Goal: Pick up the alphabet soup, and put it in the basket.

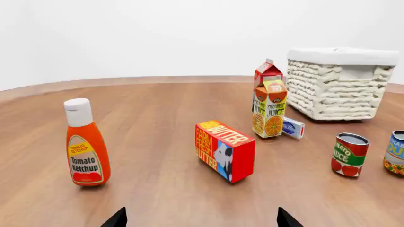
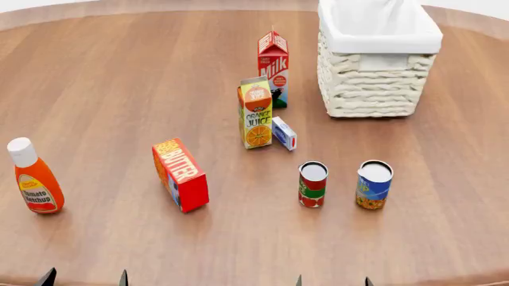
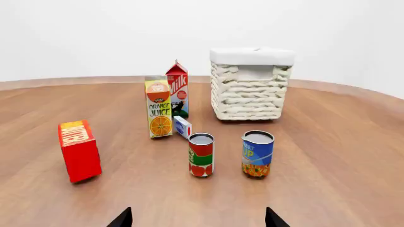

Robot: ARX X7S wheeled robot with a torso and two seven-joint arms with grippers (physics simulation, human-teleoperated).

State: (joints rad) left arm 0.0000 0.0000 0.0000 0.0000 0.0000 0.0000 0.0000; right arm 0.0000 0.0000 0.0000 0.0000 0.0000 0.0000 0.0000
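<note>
The alphabet soup [image 2: 374,185] is a small can with a blue label and a yellow-orange picture, standing upright on the table. It also shows in the right wrist view [image 3: 258,154] and at the edge of the left wrist view [image 1: 396,153]. The basket [image 2: 378,83] is cream-white wicker with a white lining, behind the can; it shows too in the wrist views [image 3: 250,92] [image 1: 334,90]. My right gripper [image 2: 332,280] is open and empty, near the table's front edge, well short of the can. My left gripper [image 2: 84,277] is open and empty at the front left.
A red-and-green can [image 2: 313,185] stands just left of the soup. An orange juice carton [image 2: 255,112], a milk carton [image 2: 273,69] and a small blue-white box [image 2: 284,133] stand behind. A red butter box [image 2: 181,175] and a ketchup bottle [image 2: 35,178] stand left.
</note>
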